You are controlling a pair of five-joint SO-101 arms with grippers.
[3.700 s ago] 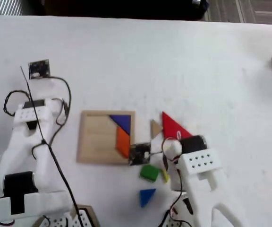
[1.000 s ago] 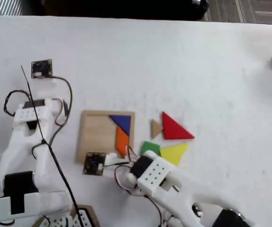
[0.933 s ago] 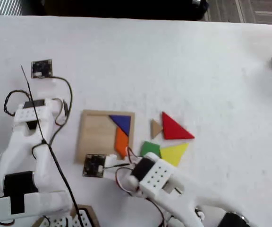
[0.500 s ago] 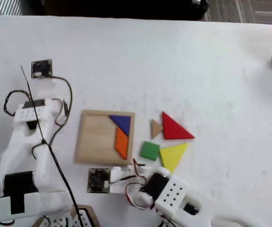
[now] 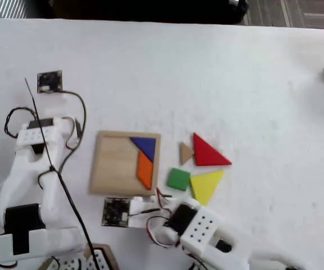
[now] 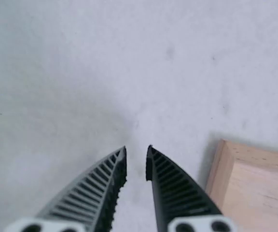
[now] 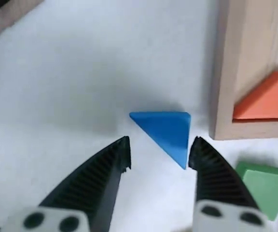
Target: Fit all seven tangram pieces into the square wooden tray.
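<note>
Resting inside tray, two pieces; five outside.

White arms bear black ribbed fingers and seemingly black-and-red cables.

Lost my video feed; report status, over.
Right gripper open, straddling small blue triangle on table. Left gripper slightly open, empty, by tray corner. Orange piece seated in tray. Green square close by.
</note>
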